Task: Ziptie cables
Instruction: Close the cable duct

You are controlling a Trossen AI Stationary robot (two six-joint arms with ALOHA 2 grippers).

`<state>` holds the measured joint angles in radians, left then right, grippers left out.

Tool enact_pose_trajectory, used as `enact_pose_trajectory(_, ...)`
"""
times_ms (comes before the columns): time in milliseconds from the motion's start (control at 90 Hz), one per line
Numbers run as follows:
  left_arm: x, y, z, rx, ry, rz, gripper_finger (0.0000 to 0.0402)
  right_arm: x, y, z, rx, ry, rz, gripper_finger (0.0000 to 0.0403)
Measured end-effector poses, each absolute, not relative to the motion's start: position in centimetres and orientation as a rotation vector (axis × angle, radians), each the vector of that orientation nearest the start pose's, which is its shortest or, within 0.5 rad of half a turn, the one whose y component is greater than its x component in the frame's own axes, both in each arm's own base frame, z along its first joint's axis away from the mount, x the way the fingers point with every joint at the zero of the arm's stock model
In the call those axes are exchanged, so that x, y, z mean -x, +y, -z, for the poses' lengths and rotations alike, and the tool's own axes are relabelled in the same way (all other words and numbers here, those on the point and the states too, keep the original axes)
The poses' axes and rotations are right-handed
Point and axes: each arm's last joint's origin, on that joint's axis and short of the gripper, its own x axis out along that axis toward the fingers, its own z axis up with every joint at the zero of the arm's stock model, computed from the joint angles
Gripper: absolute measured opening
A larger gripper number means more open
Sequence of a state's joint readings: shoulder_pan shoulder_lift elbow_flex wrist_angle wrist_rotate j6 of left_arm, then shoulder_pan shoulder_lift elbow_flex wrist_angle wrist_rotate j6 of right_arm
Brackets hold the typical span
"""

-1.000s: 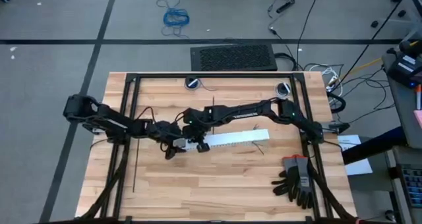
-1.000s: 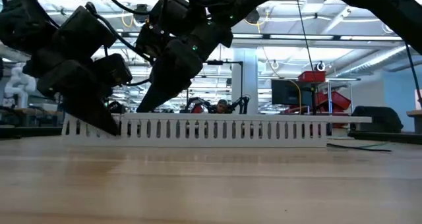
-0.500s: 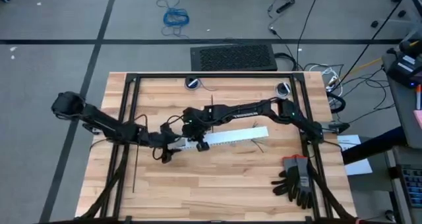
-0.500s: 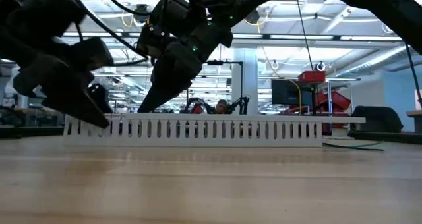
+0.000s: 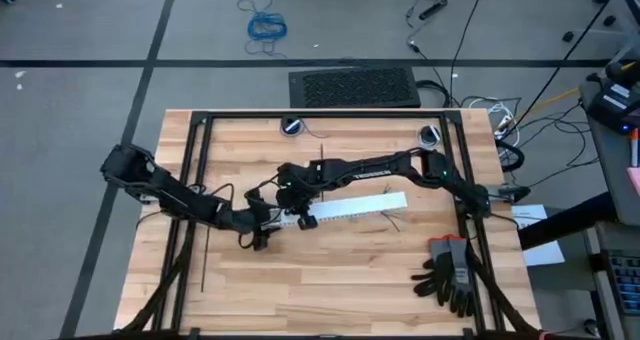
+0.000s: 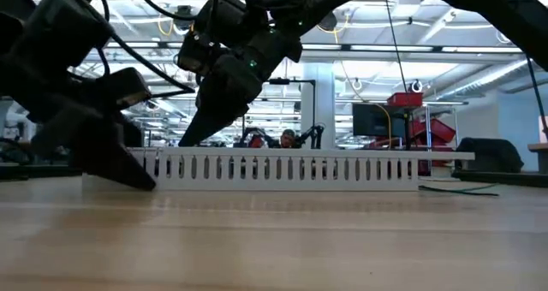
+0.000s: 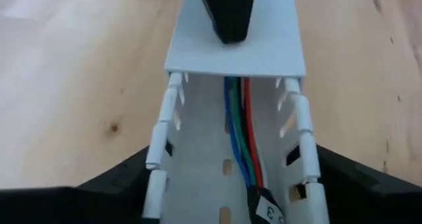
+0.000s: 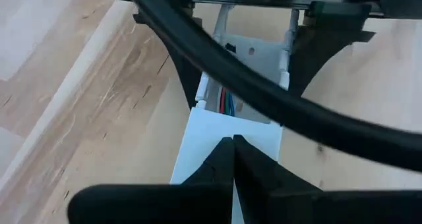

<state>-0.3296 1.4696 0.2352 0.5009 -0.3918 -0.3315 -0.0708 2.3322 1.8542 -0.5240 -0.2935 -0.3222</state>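
Now the left arm is at the duct's open end.

On the pale wooden worktop (image 5: 340,270), the long white slotted duct (image 5: 350,209) holds the blue, green and red cables (image 7: 241,141); left fingers (image 7: 112,181) spread astride its walls, right fingers (image 8: 232,159) closed on its cover, black zipties (image 5: 203,260) lie untouched, well apart.

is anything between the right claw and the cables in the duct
Yes. The white duct's flat lid covers the cables beneath the right claw, whose shut tips press on top. The wires show at the uncovered end, which the left claw straddles.
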Motion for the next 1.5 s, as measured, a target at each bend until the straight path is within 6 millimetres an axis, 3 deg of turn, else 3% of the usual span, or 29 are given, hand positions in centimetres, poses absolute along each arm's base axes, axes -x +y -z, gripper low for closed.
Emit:
enact_pose_trajectory(367, -19.5, -5.4, -9.2, 0.034, 0.651, -0.180, 0.0239, -49.7, -2.4, -15.5, 0.095, 0.956, -0.342, 0.0000)
enact_pose_trajectory(578, -19.1, -5.3, -9.0, 0.046, 0.648, -0.205, 0.0238, -49.7, -2.0, -17.9, 0.162, 0.903, -0.282, 0.0000)
enact_pose_trajectory(756, -19.1, -5.3, -9.0, 0.047, 0.648, -0.207, 0.0238, -48.4, -2.9, -21.0, 0.191, 0.942, -0.240, 0.0000)
enact_pose_trajectory(956, -19.1, -5.3, -9.0, 0.045, 0.651, -0.202, 0.0238, -47.6, -2.8, -18.8, 0.161, 1.071, -0.270, 0.0000)
enact_pose_trajectory(1211, -19.1, -5.2, -8.9, 0.051, 0.663, -0.192, 0.0239, -49.3, -2.3, -16.4, 0.126, 0.958, -0.315, 0.0000)
enact_pose_trajectory(1500, -19.1, -5.0, -8.9, 0.056, 0.665, -0.189, 0.0240, -50.3, -2.0, -15.7, 0.124, 0.869, -0.330, 0.0000)
